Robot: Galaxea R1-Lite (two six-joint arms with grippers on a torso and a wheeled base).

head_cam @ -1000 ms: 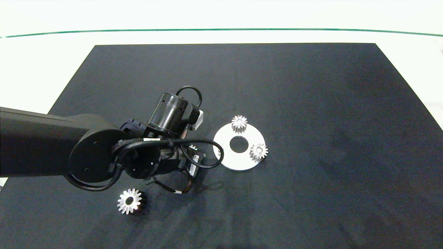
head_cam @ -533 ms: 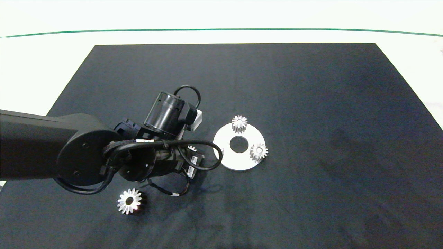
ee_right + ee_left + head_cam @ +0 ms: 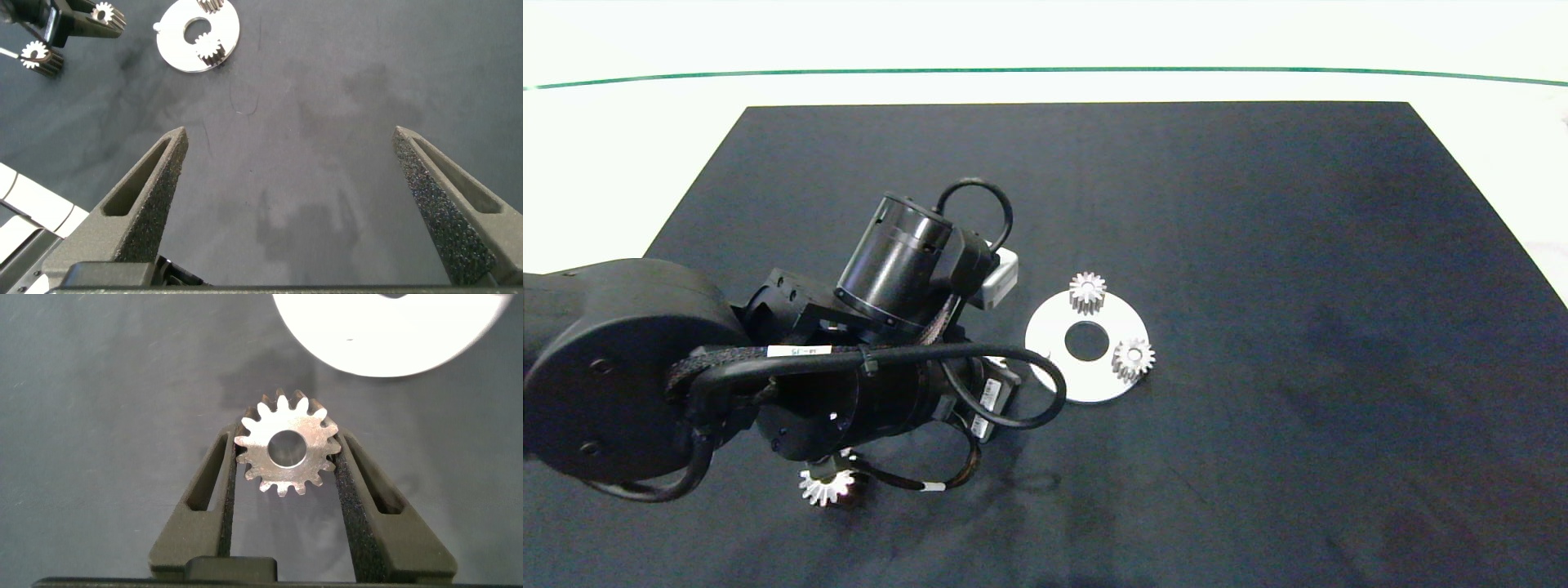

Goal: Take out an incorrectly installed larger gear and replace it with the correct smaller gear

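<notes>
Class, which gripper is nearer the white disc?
Left. The left gripper, holding the smaller gear, is just beside the white disc; the right gripper hangs open, far across the mat.

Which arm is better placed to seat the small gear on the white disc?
Left. The left gripper is shut on the smaller gear, just beside the white disc. The right gripper is open, holds nothing and hangs well away over the black mat.
</notes>
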